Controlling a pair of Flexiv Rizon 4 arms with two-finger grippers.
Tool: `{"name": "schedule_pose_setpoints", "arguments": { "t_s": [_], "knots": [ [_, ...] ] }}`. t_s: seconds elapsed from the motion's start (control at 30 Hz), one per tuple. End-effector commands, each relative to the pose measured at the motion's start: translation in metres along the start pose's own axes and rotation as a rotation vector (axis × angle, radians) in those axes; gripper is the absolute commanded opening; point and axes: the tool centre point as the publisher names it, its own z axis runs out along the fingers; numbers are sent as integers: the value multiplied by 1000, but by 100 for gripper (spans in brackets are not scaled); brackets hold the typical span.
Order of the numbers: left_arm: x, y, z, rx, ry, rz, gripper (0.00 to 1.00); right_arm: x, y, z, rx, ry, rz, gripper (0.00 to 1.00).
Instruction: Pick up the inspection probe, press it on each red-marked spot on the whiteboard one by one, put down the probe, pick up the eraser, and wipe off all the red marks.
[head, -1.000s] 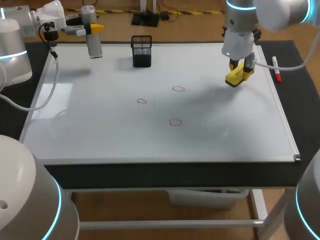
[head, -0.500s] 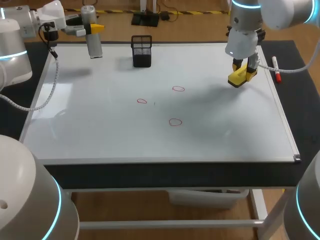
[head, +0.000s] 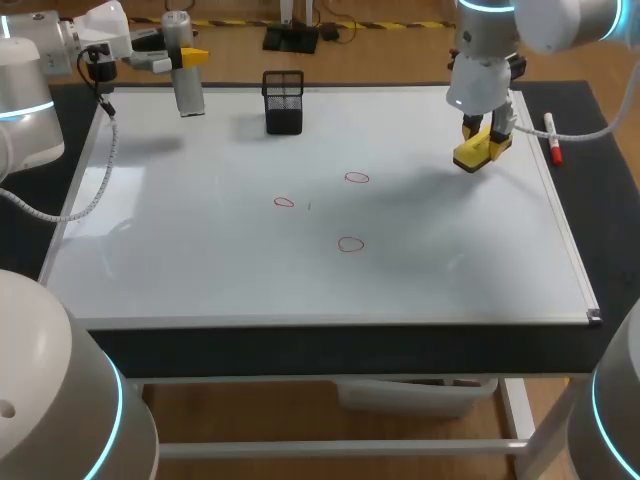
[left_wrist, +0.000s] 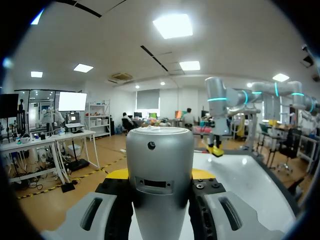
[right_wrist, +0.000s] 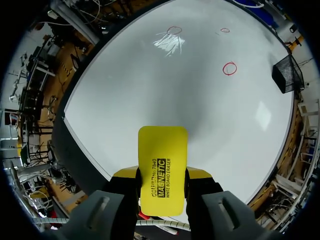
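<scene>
My left gripper (head: 190, 58) is shut on the grey cylindrical probe (head: 186, 70), held above the whiteboard's far left corner; the probe (left_wrist: 159, 175) stands between the left fingers in the left wrist view. My right gripper (head: 484, 143) is shut on the yellow eraser (head: 472, 153), hanging over the board's far right part. In the right wrist view the eraser (right_wrist: 162, 170) sticks out between the fingers above the board. Three red marks lie mid-board: one (head: 357, 178), another (head: 285, 202) and a third (head: 350, 244).
A black mesh holder (head: 283, 101) stands at the board's far edge, also seen as a holder (right_wrist: 287, 74) ahead of the right gripper. A red marker pen (head: 552, 139) lies on the dark mat beyond the whiteboard's (head: 200, 260) right edge.
The right arm with the eraser shifted slightly right and back, then returned a little left. The left arm and probe have not moved.
</scene>
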Motion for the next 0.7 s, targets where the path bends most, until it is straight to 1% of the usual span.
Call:
{"name": "schedule_pose_setpoints", "arguments": {
  "t_s": [0.03, 0.2, 0.33, 0.6, 0.7],
  "knots": [
    [1, -1, -1, 0, -2, 1, 0, 0, -1, -1, 2, 5, -1, 0],
    [1, -1, -1, 0, -2, 1, 0, 0, -1, -1, 2, 5, -1, 0],
    [19, 0, 8, -4, 54, 3, 0, 0, -1, -1, 2, 5, -1, 0],
    [54, -3, 17, 36, 160, -12, 0, 0, -1, -1, 2, 5, -1, 0],
    [68, -2, 21, 36, 202, -15, 0, 0, -1, -1, 2, 5, -1, 0]
  ]
}}
